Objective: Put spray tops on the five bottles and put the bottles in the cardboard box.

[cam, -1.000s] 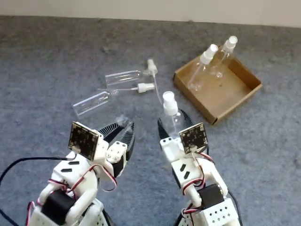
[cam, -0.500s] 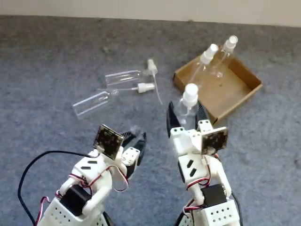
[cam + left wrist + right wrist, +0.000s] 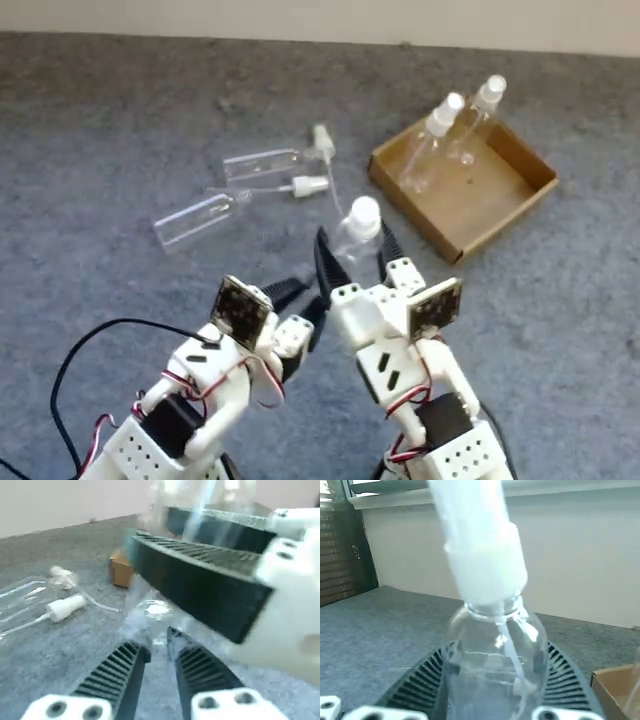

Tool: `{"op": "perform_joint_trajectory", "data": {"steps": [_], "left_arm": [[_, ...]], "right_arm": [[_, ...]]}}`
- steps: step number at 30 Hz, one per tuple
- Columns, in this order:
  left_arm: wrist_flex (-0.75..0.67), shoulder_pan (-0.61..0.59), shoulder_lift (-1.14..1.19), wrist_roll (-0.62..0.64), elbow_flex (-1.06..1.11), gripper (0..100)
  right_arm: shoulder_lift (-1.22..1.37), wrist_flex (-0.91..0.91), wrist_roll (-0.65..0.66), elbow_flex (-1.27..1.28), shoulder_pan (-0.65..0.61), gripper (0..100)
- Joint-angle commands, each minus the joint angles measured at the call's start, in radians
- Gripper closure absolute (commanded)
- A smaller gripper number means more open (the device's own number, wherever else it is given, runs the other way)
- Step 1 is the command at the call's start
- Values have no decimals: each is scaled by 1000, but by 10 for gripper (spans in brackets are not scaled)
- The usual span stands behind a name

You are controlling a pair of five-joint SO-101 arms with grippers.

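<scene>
Over the last half second the right gripper [image 3: 354, 250] has swung its bottle [image 3: 357, 226] back from the box [image 3: 490, 197] toward the middle of the table [image 3: 100, 120], and the left gripper [image 3: 300, 300] has edged in beside it. From where I stand, the right gripper is clamped round the bottle's clear body, with the spray top on and leaning away from the arms. The left gripper has its fingers a narrow gap apart with nothing between them, tips just short of the bottle's lower end. Two capped bottles [image 3: 428, 150] lie in the box at the far right of the table. Two bare bottles [image 3: 262, 163] and two loose tops [image 3: 311, 186] lie near the far middle. My worry is the crowding. The grippers sit just beside each other, and a bump from the left one could twist the smooth bottle in its grip or knock it loose. If the top is not screwed fully home, it may come off on the way. Coming in low to the box could also catch its near wall or shove the bottles already inside.
</scene>
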Motion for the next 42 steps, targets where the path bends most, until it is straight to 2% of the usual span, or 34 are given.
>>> {"op": "perform_joint_trajectory", "data": {"steps": [1, 20, 26, 34, 37, 42], "left_arm": [[-3, 61, -7, -5, 19, 994], [12, 56, -7, -6, 19, 994], [-48, -62, -4, -6, 19, 994], [-57, -79, -2, -6, 19, 994], [-46, -47, -4, -6, 19, 994], [-3, 94, -7, -12, 19, 994]], "right_arm": [[-15, -21, -9, 7, -21, 839], [-15, -18, -11, -90, -27, 839], [-15, 71, -12, -107, -28, 839], [-15, 134, -12, -186, -28, 839], [-13, 133, -9, -225, -28, 839], [-4, 133, -11, -286, -38, 839]]}}
